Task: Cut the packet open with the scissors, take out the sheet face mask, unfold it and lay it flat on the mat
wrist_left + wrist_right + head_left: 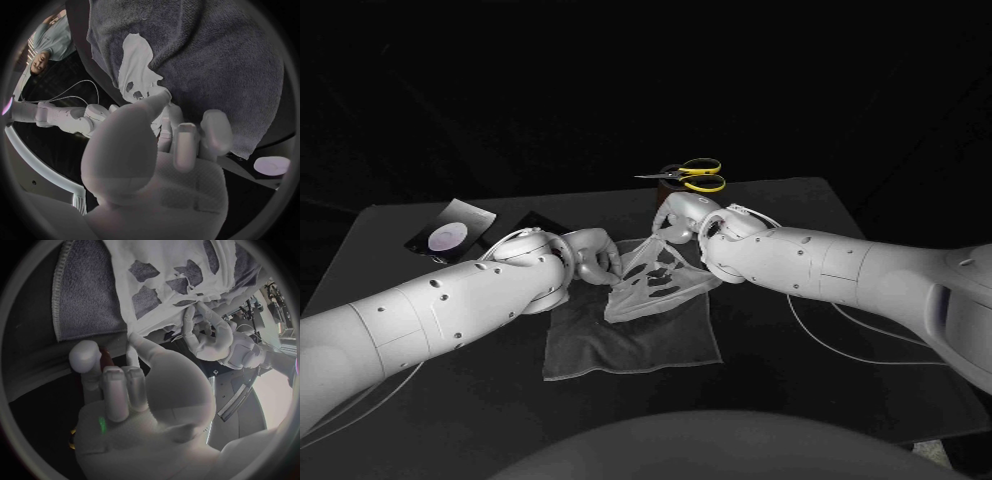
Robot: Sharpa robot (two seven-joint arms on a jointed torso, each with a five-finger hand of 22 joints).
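White sheet mask (653, 282): partly unfolded, lying over far half of grey mat (635, 350), between both hands
Left hand (593, 256): thumb and finger part open at mask's left edge
Right hand (687, 216): fingertips pinching mask's far edge, other fingers curled
Scissors (692, 176): beyond mat, behind right hand
Packet (453, 232): far left, off mat

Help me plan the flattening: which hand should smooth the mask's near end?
Left, probably. The left hand is at the mask's side, closer to that end; the right hand is at the far edge and could anchor it.
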